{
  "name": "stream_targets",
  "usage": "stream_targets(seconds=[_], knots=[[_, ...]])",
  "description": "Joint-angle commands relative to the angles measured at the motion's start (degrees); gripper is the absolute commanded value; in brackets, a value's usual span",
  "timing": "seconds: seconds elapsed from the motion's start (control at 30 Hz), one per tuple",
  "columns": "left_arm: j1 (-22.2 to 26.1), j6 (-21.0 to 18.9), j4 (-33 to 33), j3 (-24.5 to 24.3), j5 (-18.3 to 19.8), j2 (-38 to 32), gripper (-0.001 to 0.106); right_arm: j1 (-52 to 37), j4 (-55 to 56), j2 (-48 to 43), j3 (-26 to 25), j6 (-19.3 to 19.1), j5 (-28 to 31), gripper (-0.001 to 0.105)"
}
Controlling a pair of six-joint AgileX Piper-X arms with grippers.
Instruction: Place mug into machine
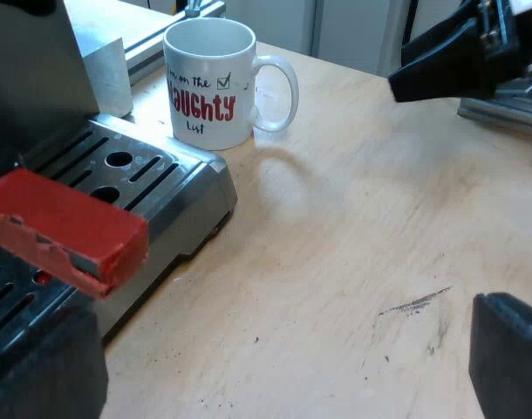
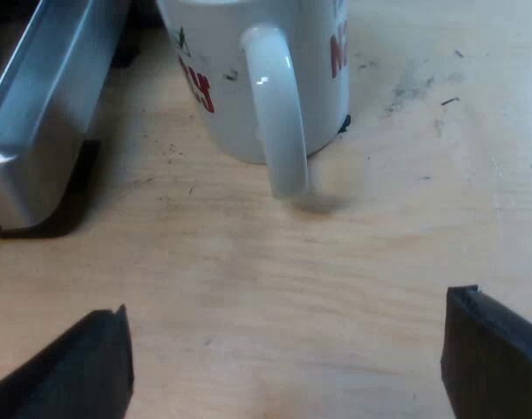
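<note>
**While the mug stands beside the espresso machine, nothing grips it**

Though the right claw faces the mug's handle, its fingers are spread wide and stop short of it, touching nothing. The mug stands upright on the wooden surface, just beside the drip tray, not on it. The left claw is likewise released and empty, well apart from the mug, with the holder's red end close by over the tray.

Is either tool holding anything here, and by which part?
Nothing is held. Both are open: the right tool sits short of the mug, the left tool is empty.
</note>
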Motion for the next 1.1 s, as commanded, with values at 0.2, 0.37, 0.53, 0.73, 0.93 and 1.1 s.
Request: stream_targets(seconds=[0.2, 0.37, 0.53, 0.73, 0.93, 1.1], knots=[[-0.27, -0.78, -0.86, 0.03, 0.26, -0.19, 0.085, 0.12, -25.62, 15.47, 1.67, -0.45, -2.45, 0.074], [-0.27, -0.78, -0.86, 0.03, 0.26, -0.19, 0.085, 0.12, -36.48, 25.32, 1.67, -0.45, -2.18, 0.074], [-0.27, -0.78, -0.86, 0.03, 0.26, -0.19, 0.085, 0.12, -48.25, 36.46, 1.67, -0.25, -2.17, 0.074], [-0.27, -0.78, -0.86, 0.03, 0.26, -0.19, 0.085, 0.12, -58.09, 48.00, 1.67, -0.27, -2.42, 0.074], [-0.27, -0.78, -0.86, 0.03, 0.26, -0.19, 0.085, 0.12, -64.45, 56.67, 0.89, -0.27, -2.88, 0.071], [-0.27, -0.78, -0.86, 0.03, 0.26, -0.19, 0.085, 0.12, -67.25, 61.77, -1.25, -0.27, -2.88, 0.071]])
